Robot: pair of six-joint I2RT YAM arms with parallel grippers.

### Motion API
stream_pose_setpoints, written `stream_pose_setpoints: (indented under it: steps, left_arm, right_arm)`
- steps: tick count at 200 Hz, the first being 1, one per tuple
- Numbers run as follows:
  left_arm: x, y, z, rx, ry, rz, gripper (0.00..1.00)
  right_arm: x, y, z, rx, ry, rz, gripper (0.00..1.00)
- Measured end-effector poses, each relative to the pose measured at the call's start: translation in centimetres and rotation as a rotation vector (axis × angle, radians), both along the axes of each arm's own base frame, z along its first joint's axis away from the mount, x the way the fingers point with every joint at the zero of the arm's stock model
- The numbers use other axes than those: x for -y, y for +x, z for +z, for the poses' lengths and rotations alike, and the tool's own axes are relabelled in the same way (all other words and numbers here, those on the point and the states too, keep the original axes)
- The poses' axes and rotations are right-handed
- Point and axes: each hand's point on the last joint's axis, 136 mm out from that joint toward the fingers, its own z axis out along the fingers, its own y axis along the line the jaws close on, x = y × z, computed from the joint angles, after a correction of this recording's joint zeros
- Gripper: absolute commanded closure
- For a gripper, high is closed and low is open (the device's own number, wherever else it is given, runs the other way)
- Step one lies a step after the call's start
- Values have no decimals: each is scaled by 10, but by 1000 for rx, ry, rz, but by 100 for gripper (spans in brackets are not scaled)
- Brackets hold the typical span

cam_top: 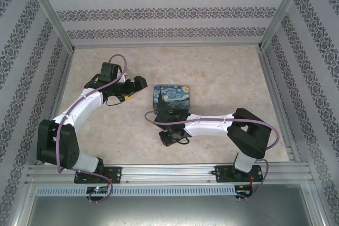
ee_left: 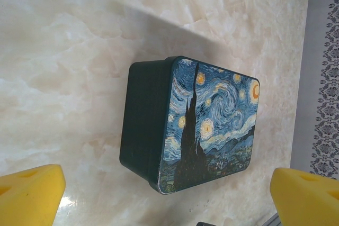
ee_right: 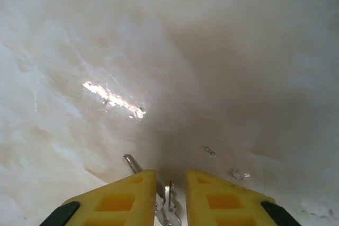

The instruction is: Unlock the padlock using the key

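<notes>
The key (ee_right: 169, 206) is a thin silvery toothed piece standing on edge on the marble table, in the narrow gap between my right gripper's (ee_right: 171, 189) yellow fingers. A second thin metal blade (ee_right: 132, 163) pokes out past the left finger. The jaws are close together but still apart, and the right finger is clear of the key. In the top view the right gripper (cam_top: 170, 137) points down at the table just in front of the painted box. My left gripper (ee_left: 169, 197) is wide open and holds nothing. It hovers left of the box (cam_top: 139, 83). The padlock is out of view.
The blue-and-yellow Starry Night box (cam_top: 173, 97) lies closed mid-table, seen side-on by the left wrist (ee_left: 196, 125). Patterned walls enclose the marble table (cam_top: 222, 72) on three sides. Small metal scraps (ee_right: 235, 173) lie right of the right gripper.
</notes>
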Motion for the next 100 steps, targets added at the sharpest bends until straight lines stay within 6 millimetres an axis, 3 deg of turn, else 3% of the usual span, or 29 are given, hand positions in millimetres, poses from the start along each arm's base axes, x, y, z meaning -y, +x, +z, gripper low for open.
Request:
stream_pose_setpoints:
  steps: [51, 100]
  left_arm:
    - [0, 0, 0, 0, 0, 0, 0]
    - [0, 0, 0, -2, -2, 3, 1]
  right_arm:
    - [3, -2, -3, -3, -6, 0, 78]
    - [4, 0, -3, 5, -10, -9, 100]
